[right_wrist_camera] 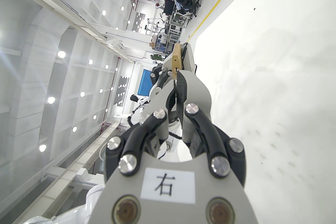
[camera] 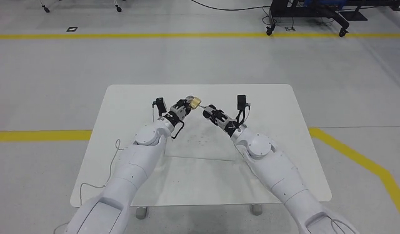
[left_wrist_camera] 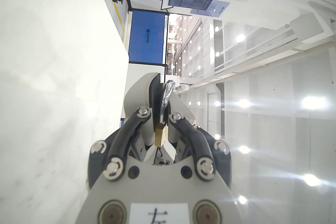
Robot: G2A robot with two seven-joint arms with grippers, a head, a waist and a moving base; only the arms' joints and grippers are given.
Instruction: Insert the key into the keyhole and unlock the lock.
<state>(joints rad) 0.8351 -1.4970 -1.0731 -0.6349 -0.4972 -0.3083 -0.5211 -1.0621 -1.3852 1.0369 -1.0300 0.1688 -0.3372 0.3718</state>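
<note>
Left claw [camera: 190,102] is clamped narrow on the one brass lock [camera: 195,101]. Right claw [camera: 205,111], pinched nearly closed, holds the one key [right_wrist_camera: 174,78] against the lock's end.

The lock [left_wrist_camera: 160,136] is gold like brass, and its loop is shiny silver. The key [right_wrist_camera: 175,73] looks silver too, but it is too thin to be sure. The left gripper [left_wrist_camera: 162,89] and right gripper [right_wrist_camera: 179,77] are white with black bars, black pads and silver screws. The table [camera: 269,165] is plain white. The floor [camera: 187,59] is grey with yellow lines.
</note>
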